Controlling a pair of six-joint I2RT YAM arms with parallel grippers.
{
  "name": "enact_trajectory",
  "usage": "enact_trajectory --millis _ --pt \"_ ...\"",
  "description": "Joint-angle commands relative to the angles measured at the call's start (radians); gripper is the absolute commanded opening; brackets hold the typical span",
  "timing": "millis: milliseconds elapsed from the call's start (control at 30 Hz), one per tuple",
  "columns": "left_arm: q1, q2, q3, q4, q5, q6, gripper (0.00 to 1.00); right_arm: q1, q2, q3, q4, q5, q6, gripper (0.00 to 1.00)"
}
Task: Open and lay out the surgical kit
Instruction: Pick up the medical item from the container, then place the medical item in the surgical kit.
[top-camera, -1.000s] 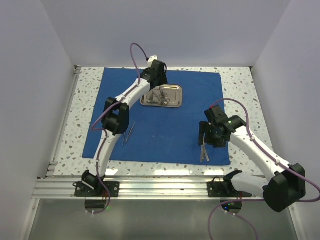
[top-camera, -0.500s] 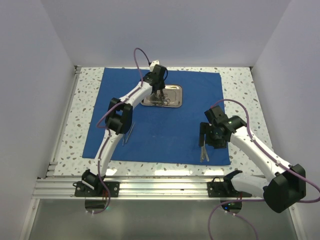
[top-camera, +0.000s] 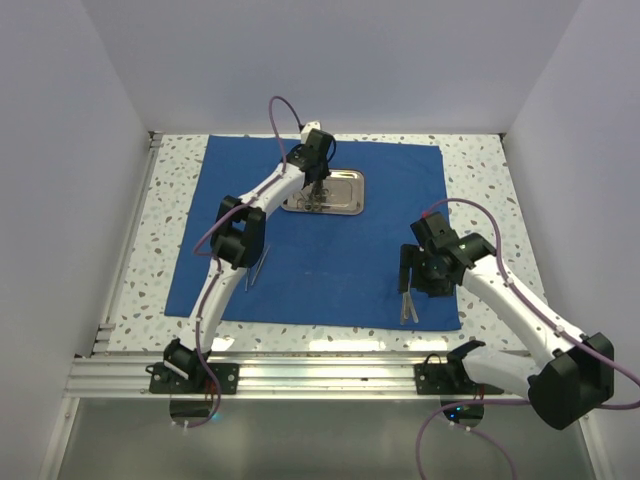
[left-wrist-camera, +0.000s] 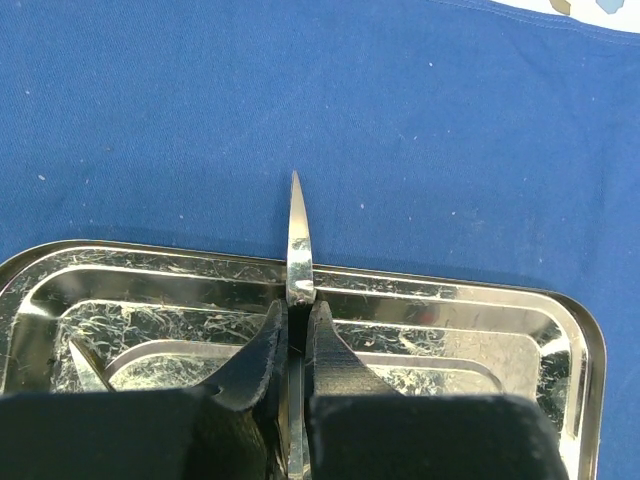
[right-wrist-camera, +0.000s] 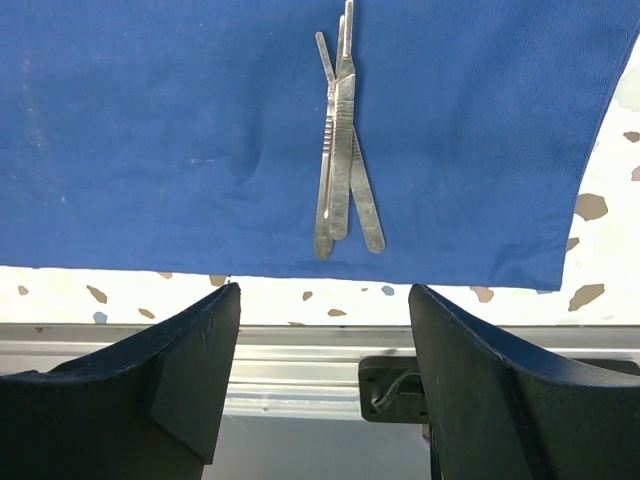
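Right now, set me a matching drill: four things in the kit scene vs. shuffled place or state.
1. left gripper
2. right gripper
3. steel tray
4. slim silver instruments

A. lying near the blue cloth's near right corner
B. open, holding nothing
C. on the cloth's far middle
D. shut on a pointed steel instrument

Pairs: 1-D, 2-B, 3-C, 4-A

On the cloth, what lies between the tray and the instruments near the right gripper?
Nothing. In the top view, only bare blue cloth runs between the tray and the instruments.
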Motion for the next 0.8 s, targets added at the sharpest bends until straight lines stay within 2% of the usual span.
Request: enact_trajectory --millis 0,467,600,700,767 --pt "0.0 -0.035 -0.011 -0.047 0.022 0.023 0.0 0.001 -0.033 -0.011 0.011 -0.003 0.004 0.72" --pt "0.003 -0.271 -0.066 -0.026 0.035 0.032 0.0 0.001 -0.073 -0.023 0.026 -0.043 -0.012 0.7" --pt "-0.009 -0.394 -0.224 -0.021 0.061 -0.007 0.0 0.002 -0.076 -0.028 0.034 -0.058 -0.021 0.7" --pt "-0.069 -0.495 -0.402 -0.051 0.068 -0.026 0.0 0.002 -0.071 -0.029 0.043 -0.069 -0.027 0.7" --pt "-0.127 -0.582 -0.585 -0.056 0.046 -0.076 0.0 0.001 -0.068 -0.029 0.046 -0.076 -0.032 0.7"
